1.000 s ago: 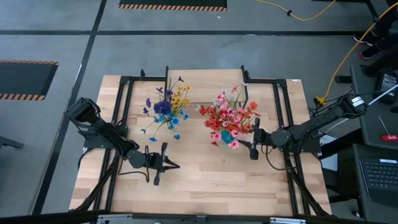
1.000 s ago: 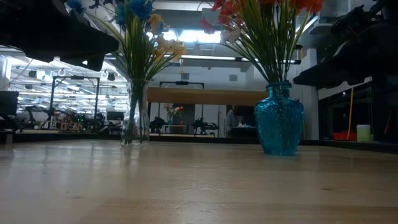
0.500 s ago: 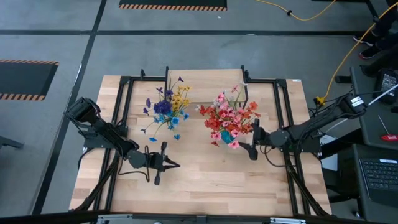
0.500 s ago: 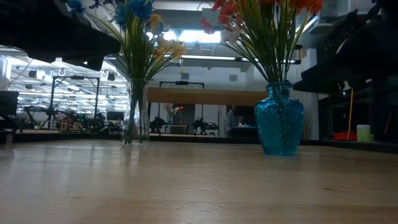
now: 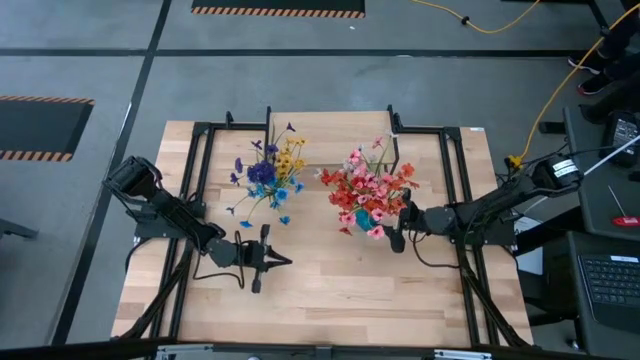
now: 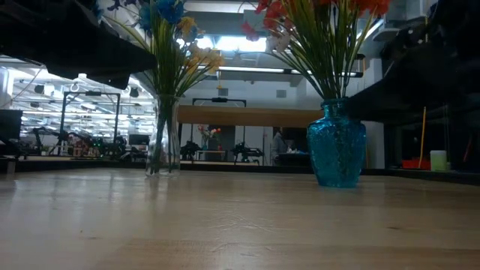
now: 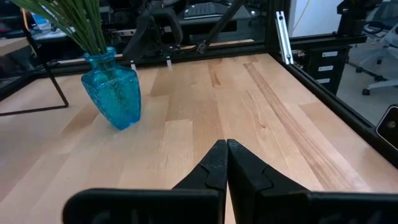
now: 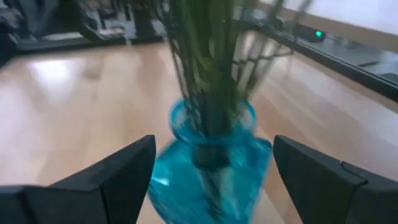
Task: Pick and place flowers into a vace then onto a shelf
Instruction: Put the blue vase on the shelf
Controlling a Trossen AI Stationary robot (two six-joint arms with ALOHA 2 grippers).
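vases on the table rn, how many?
2. The clear glass vase stands toward the table's left with the blue and yellow flowers; the blue vase stands right, before the open right gripper.

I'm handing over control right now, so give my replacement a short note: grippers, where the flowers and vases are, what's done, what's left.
Right gripper: open, level with the textured blue glass vase, one finger either side, not yet closed on it.
Left gripper: shut, empty, waiting over the near left tabletop.
Red and pink flowers are in the blue vase; blue, purple and yellow flowers are in the clear glass vase. Both vases stand on the wooden table.
Done: flowers in vases.
Left: grip each vase, move it to the raised wooden shelf at the table's back middle.
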